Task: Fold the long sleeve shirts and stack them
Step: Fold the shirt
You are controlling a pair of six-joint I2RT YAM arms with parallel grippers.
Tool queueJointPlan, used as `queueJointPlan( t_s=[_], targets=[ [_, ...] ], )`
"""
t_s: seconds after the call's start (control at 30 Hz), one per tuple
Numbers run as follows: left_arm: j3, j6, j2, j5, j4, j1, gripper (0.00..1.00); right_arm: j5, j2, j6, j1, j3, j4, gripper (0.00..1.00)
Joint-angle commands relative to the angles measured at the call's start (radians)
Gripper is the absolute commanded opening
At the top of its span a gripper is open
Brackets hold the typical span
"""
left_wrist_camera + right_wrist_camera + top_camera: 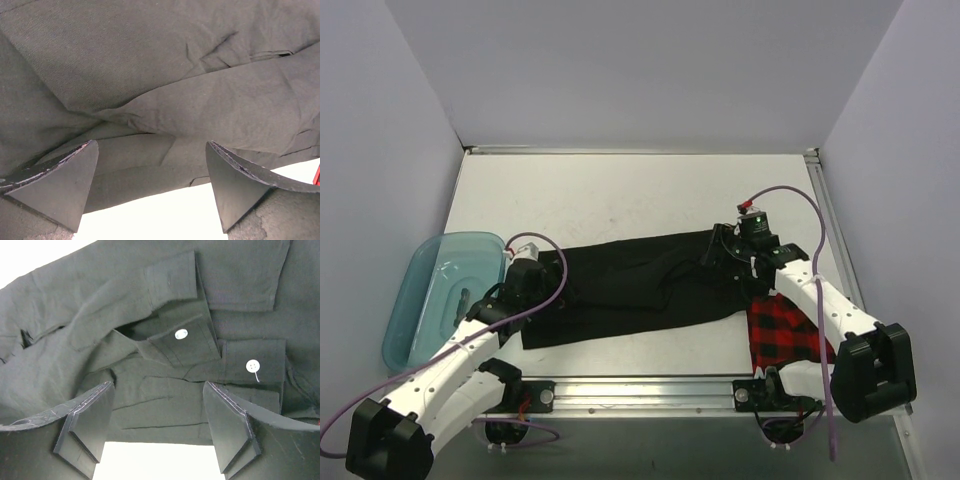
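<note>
Left gripper [151,145]: jaws spread wide with nothing between them, poised low over the left end of the black shirt [640,285]. From the left wrist view only creased dark cloth shows beyond the fingers [60,185], and whether the tips touch it cannot be determined. Right gripper [159,385]: jaws stand apart and clasp nothing visible. They are set over the shirt's right end, where overlapping plackets or cuffs carry two white buttons [181,333]. Contact with the cloth cannot be confirmed there either. In the overhead view the right gripper's fingers merge with the dark fabric and are hard to separate from it. The black shirt lies stretched in a long band across the near half of the table [620,195], between the two arms. The red-and-black checked shirt [785,330] sits at the near right edge, partly covered by the right arm and overlapped by the black shirt's end, so its full outline is hidden. A teal plastic tub [425,290] stands at the near left, its near end cut off behind the left arm.
</note>
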Motion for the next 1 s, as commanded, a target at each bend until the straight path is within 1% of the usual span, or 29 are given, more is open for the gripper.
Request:
queueJointPlan(
  t_s=[0.0, 0.13, 0.23, 0.33, 0.43, 0.53, 0.57, 0.6, 0.7, 0.77, 0.9, 0.97],
  targets=[
    [-0.006, -0.032, -0.014, -0.014, 0.008, -0.009, 0.97, -0.017, -0.02, 0.004, -0.009, -0.024, 0.027, 0.72],
    [0.003, -0.037, -0.004, -0.051, 0.014, -0.017, 0.98, -0.051, -0.044, 0.001, -0.007, -0.034, 0.042, 0.72],
    [0.04, -0.003, 0.03, -0.057, 0.016, -0.023, 0.97, -0.06, -0.069, -0.008, -0.007, -0.054, 0.065, 0.72],
    [0.074, 0.015, 0.073, -0.043, 0.0, -0.027, 0.97, -0.088, -0.061, -0.034, -0.009, -0.059, 0.072, 0.72],
    [0.089, 0.014, 0.075, -0.063, -0.001, -0.05, 0.97, -0.096, -0.046, -0.052, -0.017, -0.053, 0.069, 0.72],
    [0.109, 0.05, 0.072, -0.071, -0.004, -0.066, 0.97, -0.091, -0.027, -0.051, -0.036, -0.045, 0.058, 0.7],
    [0.121, 0.091, 0.075, -0.066, -0.006, -0.066, 0.97, -0.099, -0.024, -0.051, -0.043, -0.045, 0.058, 0.69],
    [0.133, 0.115, 0.081, -0.062, -0.009, -0.067, 0.97, -0.105, -0.032, -0.048, -0.047, -0.05, 0.059, 0.66],
    [0.193, 0.211, 0.124, -0.034, -0.006, -0.072, 0.97, -0.099, -0.05, -0.048, -0.049, -0.062, 0.061, 0.64],
    [0.239, 0.265, 0.179, -0.026, 0.005, -0.075, 0.97, -0.097, -0.055, -0.055, -0.05, -0.064, 0.059, 0.63],
    [0.304, 0.317, 0.291, 0.052, 0.035, -0.081, 0.97, -0.096, -0.044, -0.069, -0.058, -0.059, 0.059, 0.62],
    [0.331, 0.336, 0.351, 0.061, 0.06, -0.102, 0.97, -0.082, -0.034, -0.071, -0.061, -0.057, 0.058, 0.61]
  ],
)
